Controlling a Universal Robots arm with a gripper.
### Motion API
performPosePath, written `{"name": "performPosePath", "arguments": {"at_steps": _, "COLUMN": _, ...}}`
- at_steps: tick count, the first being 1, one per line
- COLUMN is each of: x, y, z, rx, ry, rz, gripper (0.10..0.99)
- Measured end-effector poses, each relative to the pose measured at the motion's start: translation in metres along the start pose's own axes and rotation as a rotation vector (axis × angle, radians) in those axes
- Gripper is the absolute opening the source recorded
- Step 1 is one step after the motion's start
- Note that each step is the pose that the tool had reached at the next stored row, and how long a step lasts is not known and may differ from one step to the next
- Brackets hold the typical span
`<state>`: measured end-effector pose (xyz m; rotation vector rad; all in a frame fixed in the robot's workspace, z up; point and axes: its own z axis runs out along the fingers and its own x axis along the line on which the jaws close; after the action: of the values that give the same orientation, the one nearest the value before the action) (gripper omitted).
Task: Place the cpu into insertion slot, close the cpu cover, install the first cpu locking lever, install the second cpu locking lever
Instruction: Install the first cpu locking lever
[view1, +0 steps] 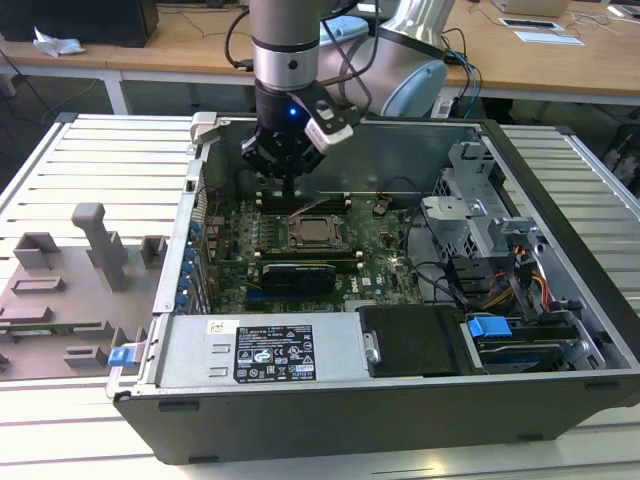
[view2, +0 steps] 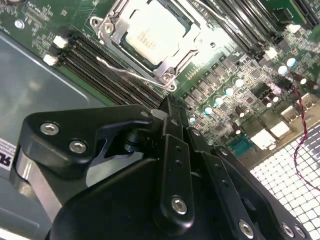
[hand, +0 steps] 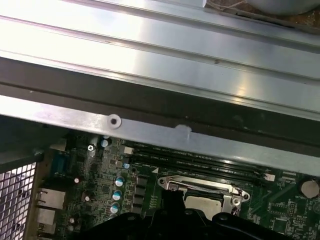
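Observation:
The cpu (view1: 316, 235) (view2: 150, 32) lies in the insertion slot (view1: 340, 245) on the green motherboard (view1: 385, 265), silver top facing up. The cpu cover (view2: 172, 67) is folded down around it as a silvery frame. A thin wire locking lever (view2: 125, 72) runs along the socket's side by the memory slots, and I cannot tell whether it is latched. My gripper (view1: 290, 195) (view2: 167, 106) hangs just behind the socket, shut with nothing in it. Its tip is close to the lever's end. In the first wrist view the gripper (hand: 172, 200) partly covers the socket (hand: 225, 192).
The open computer case wall (view1: 400, 150) rises close behind the gripper. Memory slots (view2: 100, 70) lie beside the socket and a black card (view1: 298, 275) in front of it. A drive cage (view1: 470, 215) and cables stand on the exterior view's right, and a grey fixture (view1: 95, 240) on its left.

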<state>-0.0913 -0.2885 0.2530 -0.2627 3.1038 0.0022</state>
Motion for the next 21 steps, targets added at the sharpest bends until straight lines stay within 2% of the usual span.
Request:
{"name": "performPosePath", "arguments": {"at_steps": 6, "x": 0.0001, "y": 0.0000, "z": 0.0029, "rx": 0.002, "ry": -0.0001, "rz": 0.108, "gripper": 0.106}}
{"name": "performPosePath", "arguments": {"at_steps": 7, "x": 0.0002, "y": 0.0000, "z": 0.0030, "rx": -0.003, "ry": -0.0004, "rz": 0.113, "gripper": 0.106}}
{"name": "performPosePath", "arguments": {"at_steps": 9, "x": 0.0002, "y": 0.0000, "z": 0.0035, "rx": -0.034, "ry": -0.0042, "rz": 0.117, "gripper": 0.106}}
{"name": "performPosePath", "arguments": {"at_steps": 10, "x": 0.0002, "y": 0.0000, "z": 0.0039, "rx": -0.039, "ry": -0.0047, "rz": 0.117, "gripper": 0.106}}
{"name": "performPosePath", "arguments": {"at_steps": 21, "x": 0.0007, "y": 0.0000, "z": 0.0234, "rx": -0.040, "ry": -0.0047, "rz": 0.117, "gripper": 0.106}}
